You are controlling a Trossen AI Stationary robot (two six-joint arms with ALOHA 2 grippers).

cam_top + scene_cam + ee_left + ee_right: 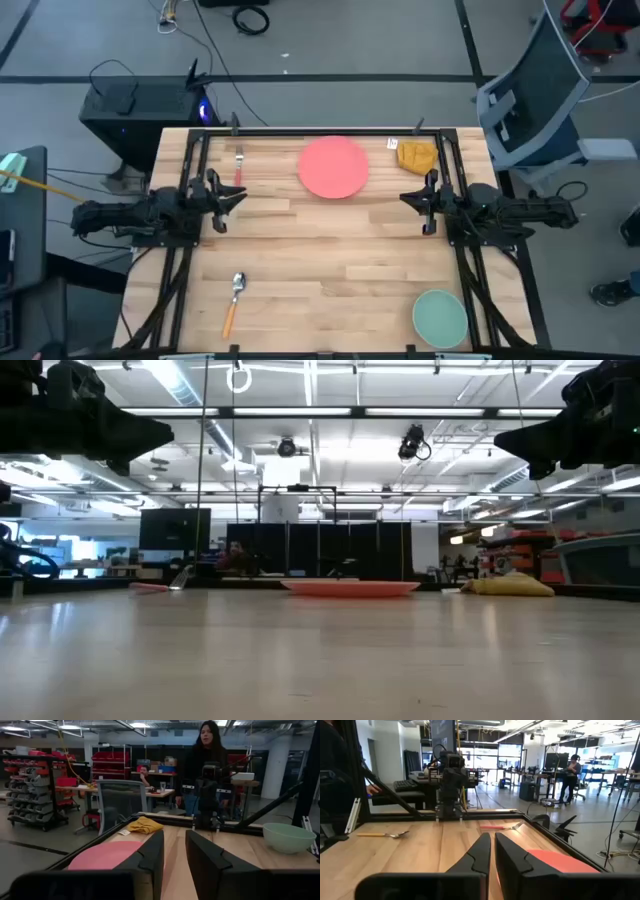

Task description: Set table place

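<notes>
The round pink plate (333, 166) lies flat at the table's far middle. The red-handled fork (240, 166) lies to its left. The orange-handled spoon (233, 300) lies near the front left. The pale-teal bowl (440, 316) stands upright at the front right. My left gripper (238, 196) hovers above the table's left side, fingers level and a little apart, holding nothing. My right gripper (405, 197) hovers above the right side, facing it, with its fingers nearly together and holding nothing. Both grippers are clear of all the objects.
A crumpled yellow cloth (416, 155) lies at the far right corner, beside the plate. Black rails (196, 160) run along the table's edges. A person (207, 760) stands beyond the table's right side, next to an office chair (535, 90).
</notes>
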